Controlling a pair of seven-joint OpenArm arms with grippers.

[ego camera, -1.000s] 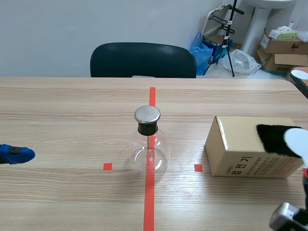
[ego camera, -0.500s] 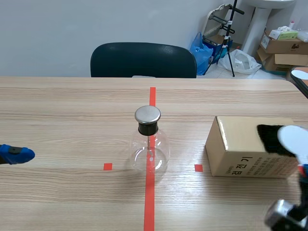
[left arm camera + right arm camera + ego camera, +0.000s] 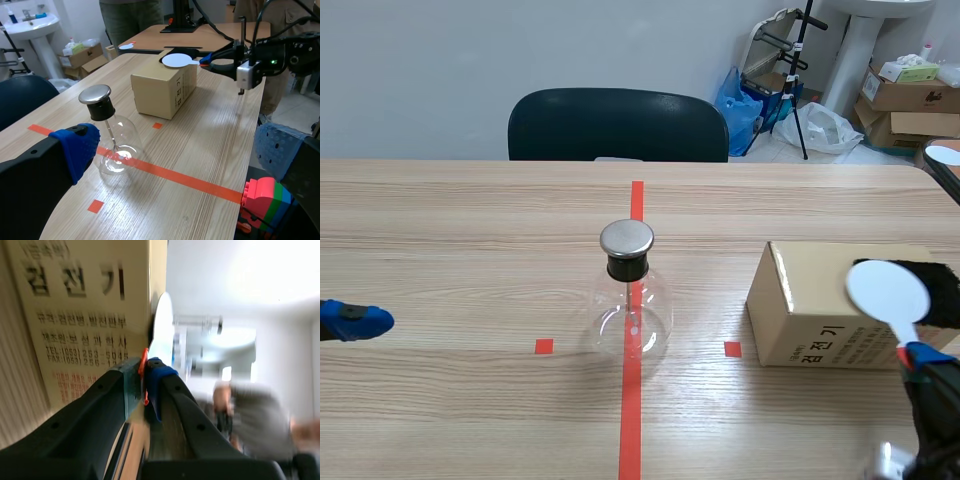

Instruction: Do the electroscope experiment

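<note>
Right fingers clamp white paddle, seemingly level, disc toward box, left fingers apart

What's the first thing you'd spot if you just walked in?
The round glass flask with its shiny metal cap, standing in the middle on the red tape line. Next, the white paddle gripped by the right claw, held up by the cardboard box.
</note>
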